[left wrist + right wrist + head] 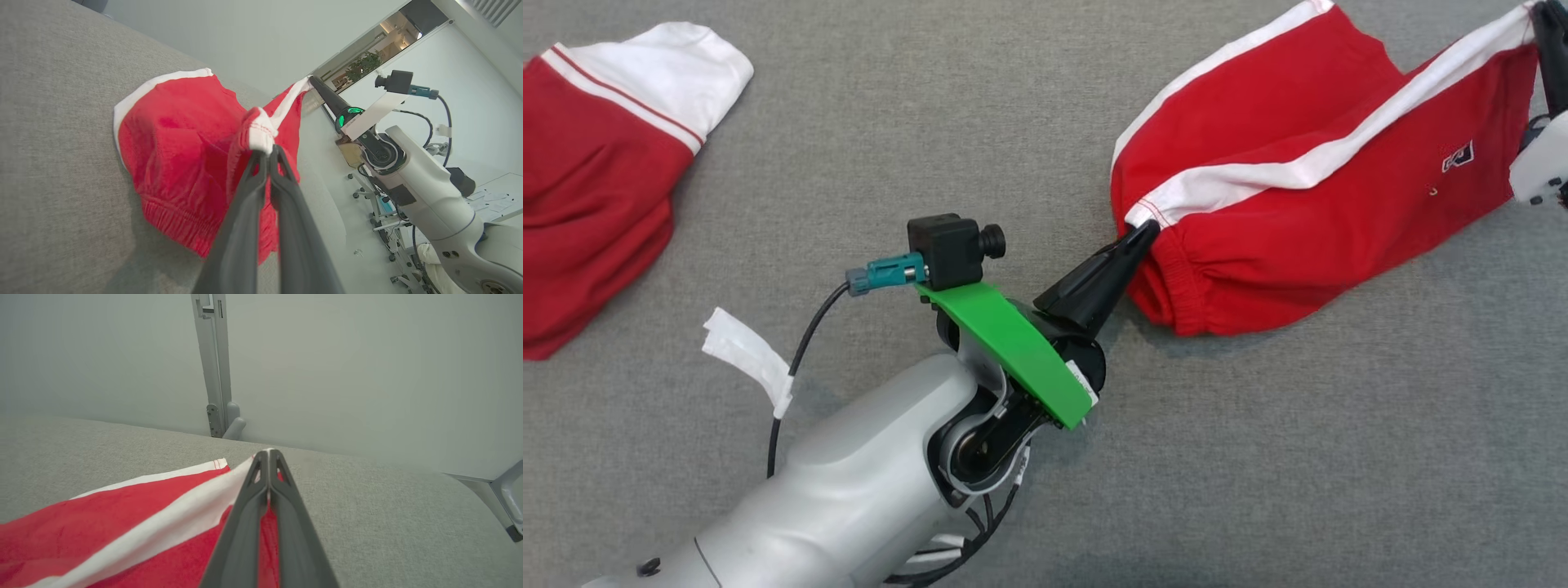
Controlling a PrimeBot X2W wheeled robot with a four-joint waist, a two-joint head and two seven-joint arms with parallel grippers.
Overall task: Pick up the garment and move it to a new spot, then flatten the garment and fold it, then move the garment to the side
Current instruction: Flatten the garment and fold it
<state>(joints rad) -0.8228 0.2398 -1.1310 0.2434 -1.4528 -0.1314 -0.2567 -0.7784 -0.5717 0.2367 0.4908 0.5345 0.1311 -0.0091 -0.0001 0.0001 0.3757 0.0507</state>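
The shorts (1307, 188), red with a white side stripe, are held up at the right of the head view over the grey bench (890, 122), stretched out between both grippers. The left gripper (1145, 229) has its fingers pressed together on the waistband, right where the white stripe ends; in the left wrist view that corner bunches up at the fingertips while the rest of the cloth hangs down toward the bench. The right gripper (1547, 24), at the upper right edge, is likewise clamped on the stripe's other end at the leg hem. A second red and white garment (596, 188) lies well apart at the far left.
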